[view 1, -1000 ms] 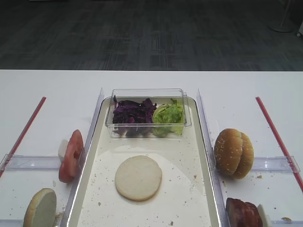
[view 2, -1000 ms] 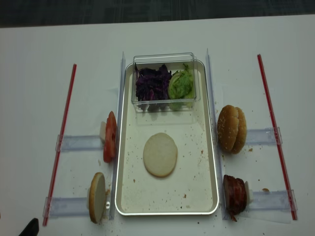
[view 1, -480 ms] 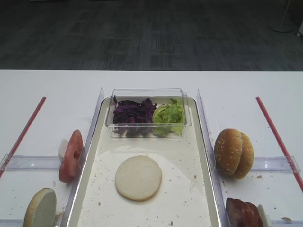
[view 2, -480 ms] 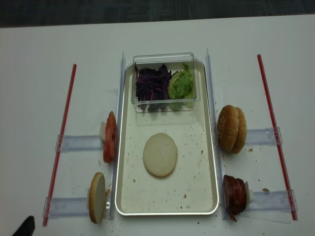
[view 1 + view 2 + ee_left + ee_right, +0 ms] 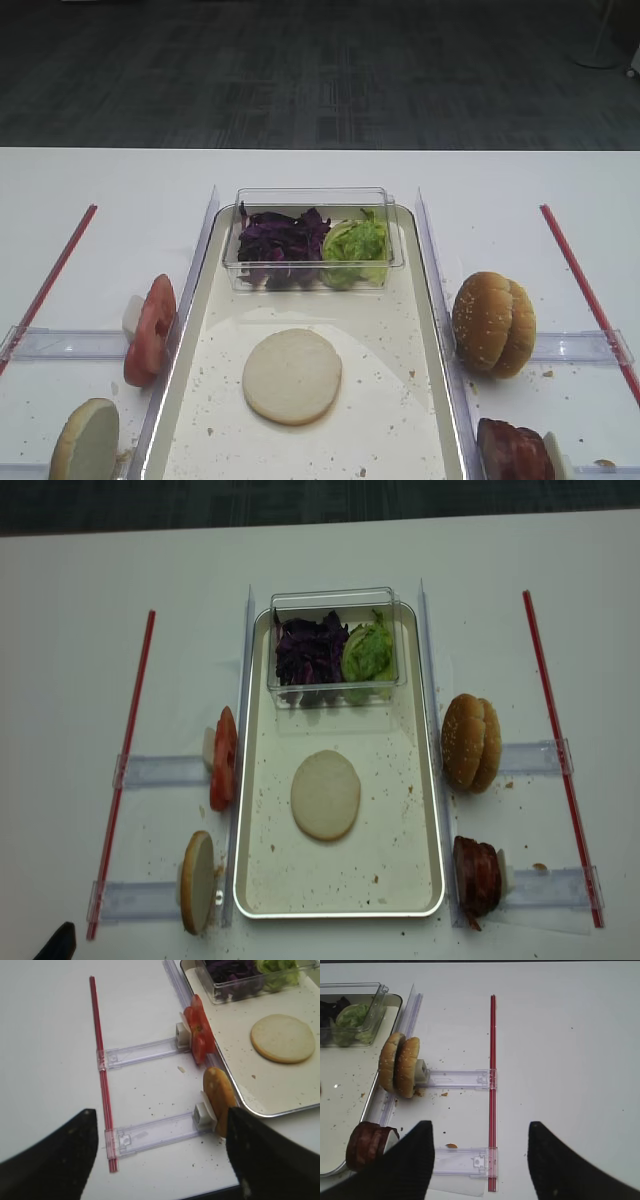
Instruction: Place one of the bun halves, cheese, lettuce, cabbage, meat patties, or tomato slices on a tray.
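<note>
Here, by label:

Left tool [image 5: 160, 1160]: jaws spread wide, nothing between them, hovering over the desk [image 5: 45, 1035] at its near left edge; only a dark tip shows in the realsense view [image 5: 58, 942].
Right tool [image 5: 480, 1160]: jaws also spread, grasping nothing, above the desk well right of the tray.
Tray [image 5: 340, 908]: ahead and right of the left tool, ahead and left of the right tool; crumbs scattered on its floor.
Bun half on tray [image 5: 325, 794]: lying flat near the tray's middle, apart from both tools.
Second bun half [image 5: 219, 1100]: on edge in a clear holder just outside the tray's left rim, just ahead of the left tool's right finger.
Tomato [image 5: 199, 1035]: slices standing on edge in the next holder, farther ahead of the left tool, touching the tray's rim.
Box [image 5: 312, 197]: clear, resting at the tray's far end.
Cabbage [image 5: 283, 240]: left half of the box.
Lettuce [image 5: 356, 245]: right half of the box, touching the cabbage.
Patties [image 5: 369, 1144]: on edge just ahead and left of the right tool's left finger, against the tray's right rim.
Sesame buns [image 5: 400, 1065]: on edge, farther ahead of the patties.
Red strips [image 5: 492, 1085]: one straight ahead of each tool.
</note>
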{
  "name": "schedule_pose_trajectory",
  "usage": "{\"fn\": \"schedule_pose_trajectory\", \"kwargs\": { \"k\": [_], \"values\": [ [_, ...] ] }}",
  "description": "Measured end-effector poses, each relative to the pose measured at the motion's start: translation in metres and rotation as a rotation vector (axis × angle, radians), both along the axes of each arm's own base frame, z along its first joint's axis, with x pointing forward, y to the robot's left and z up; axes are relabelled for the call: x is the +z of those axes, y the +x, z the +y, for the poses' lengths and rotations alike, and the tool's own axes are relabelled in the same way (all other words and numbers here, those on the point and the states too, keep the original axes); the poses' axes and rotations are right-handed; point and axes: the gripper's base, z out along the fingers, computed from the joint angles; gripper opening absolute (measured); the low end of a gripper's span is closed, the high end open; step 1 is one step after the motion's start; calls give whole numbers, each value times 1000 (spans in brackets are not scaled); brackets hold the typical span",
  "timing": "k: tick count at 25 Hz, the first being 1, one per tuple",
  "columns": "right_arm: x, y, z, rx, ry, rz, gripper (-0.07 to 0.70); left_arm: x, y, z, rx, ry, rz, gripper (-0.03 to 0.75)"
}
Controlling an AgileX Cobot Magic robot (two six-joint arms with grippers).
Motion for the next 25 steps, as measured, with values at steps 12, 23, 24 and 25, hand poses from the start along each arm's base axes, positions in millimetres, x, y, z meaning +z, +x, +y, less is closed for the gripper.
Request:
{"fn": "schedule_pose_trajectory", "kwargs": {
  "k": [12, 23, 24, 25],
  "values": [
    [0, 0, 0, 0, 0, 0, 445, 0, 0, 0, -2, 4, -1, 493],
    [0, 0, 0, 0, 0, 0, 445, 0, 0, -1, 73, 5, -1, 493],
    [0, 0, 0, 0, 0, 0, 445, 0, 0, -1, 79, 5, -1, 493],
    [0, 0, 0, 0, 0, 0, 445, 0, 0, -1, 80, 5, -1, 493]
  ]
}}
